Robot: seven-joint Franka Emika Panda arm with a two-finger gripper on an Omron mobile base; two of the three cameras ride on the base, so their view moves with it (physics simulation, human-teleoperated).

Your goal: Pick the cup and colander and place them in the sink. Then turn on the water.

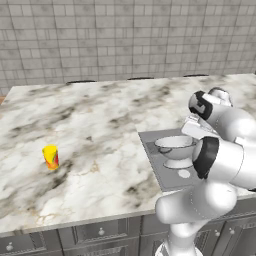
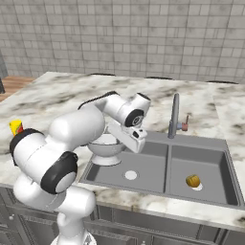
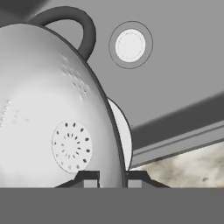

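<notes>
The tool (image 3: pixel 112 177) is pinching the colander's (image 3: pixel 57 113) rim, one tip inside the bowl and one outside, with the wall passing between them. From the right base view the colander (image 2: pixel 106 147) sits over the left basin of the sink (image 2: pixel 201 143), at its left end, its ring base low in the basin; whether the base already rests on the basin floor I cannot tell. The step in hand looks like setting the colander down, so the sound way is to lower it straight until the base sits flat, clear of the drain (image 3: pixel 130 45), and only then spread the tips and lift straight out, so the rim is not dragged and the bowl does not tip. Farther off, a yellowish ball (image 2: pixel 193 181) lies in the right basin, and the faucet (image 2: pixel 174 114) stands at the back edge with no stream from it. The cup (image 1: pixel 51 157) stands upright on the desk (image 1: pixel 100 120), well apart from the sink to its left, not yet moved. The arm's links cover much of the sink in the left base view, and the tool itself is in view at the colander's rim, partly there and more clearly in the right base view. The cup is half hidden by the arm in the right base view.
</notes>
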